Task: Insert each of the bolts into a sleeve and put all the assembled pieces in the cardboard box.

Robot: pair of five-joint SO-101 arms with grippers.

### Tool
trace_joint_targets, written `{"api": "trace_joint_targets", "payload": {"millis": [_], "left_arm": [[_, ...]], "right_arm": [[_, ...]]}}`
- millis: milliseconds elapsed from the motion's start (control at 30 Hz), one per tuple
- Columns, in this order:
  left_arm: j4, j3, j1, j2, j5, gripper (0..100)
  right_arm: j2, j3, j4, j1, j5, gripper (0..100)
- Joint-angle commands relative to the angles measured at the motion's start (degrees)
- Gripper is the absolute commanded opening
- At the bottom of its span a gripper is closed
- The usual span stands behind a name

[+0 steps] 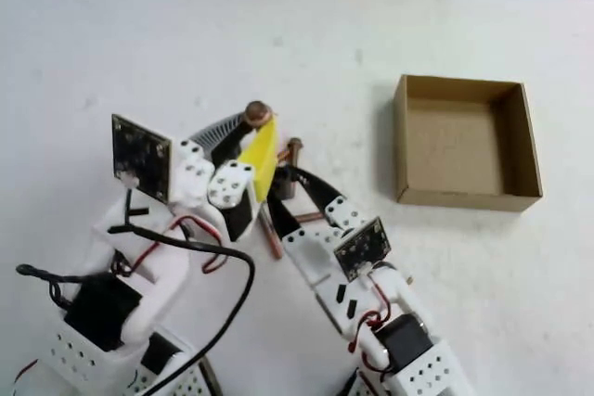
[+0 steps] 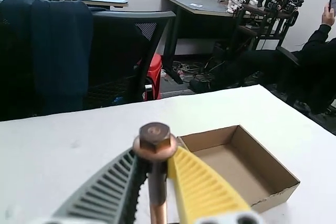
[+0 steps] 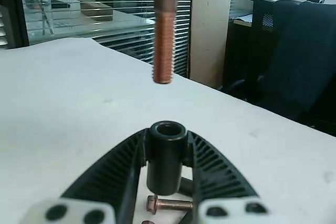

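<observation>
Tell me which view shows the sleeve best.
The right wrist view: the sleeve stands upright in the right claw, open top plain, bolt tip hanging above it. The high view shows it small and partly hidden. The left wrist view gives the bolt's head instead.

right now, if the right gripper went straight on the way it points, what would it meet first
Probably the threaded end of the copper-coloured metal bolt, hanging in line with the black cylindrical sleeve the right gripper holds, though depth is unclear.
</observation>
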Motion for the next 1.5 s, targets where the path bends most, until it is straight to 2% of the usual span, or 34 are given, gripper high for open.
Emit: {"api": "trace_joint_targets", "payload": {"millis": [0, 467, 900, 1133, 1467], "left_arm": [[-0.79, -0.09, 1.8, -1.36, 0.53, 2], [-10.9, 7.65, 1.8, -1.36, 0.09, 2], [-10.55, 8.88, 1.8, -1.36, 0.18, 2], [-4.92, 7.56, 1.8, -1.36, 0.44, 2], [-4.92, 12.13, 1.89, -1.36, 0.62, 2]], "right_arm": [[-1.01, 0.35, -1.27, 0.92, 0.97, 1.7], [-1.01, 0.35, -1.19, 1.01, 1.14, 1.7], [-1.01, 0.35, -1.27, 1.01, 1.23, 1.7], [-1.01, 0.35, -1.36, 1.1, 1.32, 1.7], [-1.01, 0.35, -1.27, 1.1, 1.32, 1.7]]}}
